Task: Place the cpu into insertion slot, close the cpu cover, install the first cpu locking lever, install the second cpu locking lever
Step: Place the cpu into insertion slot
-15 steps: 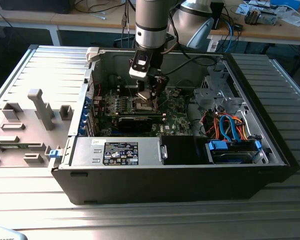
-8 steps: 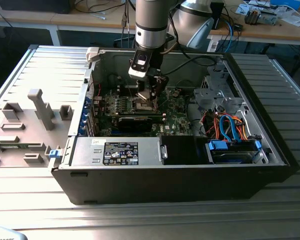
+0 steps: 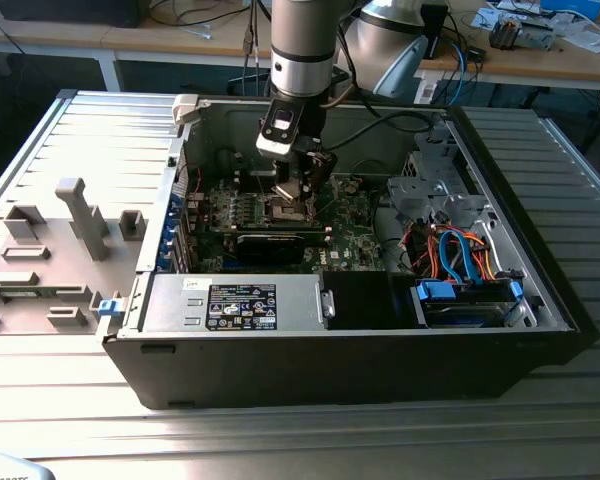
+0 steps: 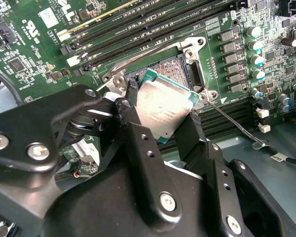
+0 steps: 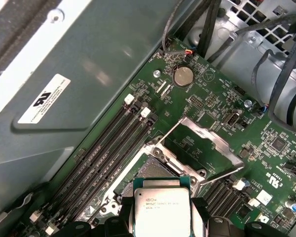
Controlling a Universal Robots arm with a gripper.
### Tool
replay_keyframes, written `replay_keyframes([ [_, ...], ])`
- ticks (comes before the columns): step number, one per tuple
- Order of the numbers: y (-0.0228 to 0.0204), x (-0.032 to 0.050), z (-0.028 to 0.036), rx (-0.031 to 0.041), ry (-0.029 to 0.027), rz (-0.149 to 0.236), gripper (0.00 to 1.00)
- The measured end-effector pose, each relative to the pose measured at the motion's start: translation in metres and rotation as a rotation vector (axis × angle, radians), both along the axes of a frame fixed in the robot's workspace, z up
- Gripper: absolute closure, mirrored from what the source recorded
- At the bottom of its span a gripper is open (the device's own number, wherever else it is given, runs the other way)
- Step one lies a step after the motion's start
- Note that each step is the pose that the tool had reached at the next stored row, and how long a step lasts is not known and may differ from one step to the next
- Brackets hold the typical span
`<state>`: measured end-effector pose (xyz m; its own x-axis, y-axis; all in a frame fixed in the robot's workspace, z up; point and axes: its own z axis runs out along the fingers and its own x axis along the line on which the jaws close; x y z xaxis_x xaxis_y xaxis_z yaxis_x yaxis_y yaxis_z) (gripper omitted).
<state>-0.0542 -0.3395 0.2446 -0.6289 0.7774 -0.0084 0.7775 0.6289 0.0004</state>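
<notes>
Silver-grey cpu (image 4: 165, 111) clamped in hand (image 4: 162, 116) over open socket (image 5: 155, 170); cpu cover (image 5: 214, 137) raised, memory slots (image 5: 113, 148) alongside.

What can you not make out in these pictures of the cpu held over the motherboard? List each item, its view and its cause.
The insertion slot: second wrist view, largely covered by the cpu.
One edge of the cpu: first wrist view, cut off by the picture's edge.
Any gap between cpu and slot: exterior view, too small and blurred.
</notes>
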Motion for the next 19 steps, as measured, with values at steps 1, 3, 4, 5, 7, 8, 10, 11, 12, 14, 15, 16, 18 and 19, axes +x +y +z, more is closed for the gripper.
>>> replay_keyframes([
  [1, 0.0000, 0.0000, 0.0000, -0.0001, 0.0000, -0.001, 0.45],
  [3, 0.0000, 0.0000, 0.0000, -0.0007, 0.0000, -0.002, 0.45],
  [4, 0.0000, 0.0000, 0.0000, -0.0007, 0.0000, -0.002, 0.45],
  [5, 0.0000, 0.0000, 0.0000, -0.0009, -0.0001, -0.003, 0.45],
  [7, 0.0000, 0.0000, 0.0000, -0.0011, 0.0000, -0.004, 0.45],
  [8, 0.0000, 0.0000, 0.0000, -0.0011, 0.0000, -0.005, 0.45],
  [10, 0.0000, 0.0000, 0.0000, -0.0011, -0.0001, -0.005, 0.45],
  [11, 0.0000, 0.0000, 0.0000, -0.0011, 0.0000, -0.006, 0.45],
  [12, 0.0000, -0.0001, 0.0000, -0.0011, 0.0000, -0.007, 0.45],
  [14, 0.0000, -0.0001, 0.0000, -0.0012, 0.0000, -0.008, 0.45],
  [15, 0.0000, -0.0001, 0.0000, -0.0012, 0.0000, -0.010, 0.45],
  [16, 0.0000, -0.0001, -0.0001, -0.0012, 0.0000, -0.010, 0.45],
  [18, 0.0000, -0.0001, 0.0000, -0.0012, 0.0000, -0.010, 0.45],
  [19, 0.0000, -0.0001, 0.0000, -0.0012, 0.0000, -0.010, 0.45],
])
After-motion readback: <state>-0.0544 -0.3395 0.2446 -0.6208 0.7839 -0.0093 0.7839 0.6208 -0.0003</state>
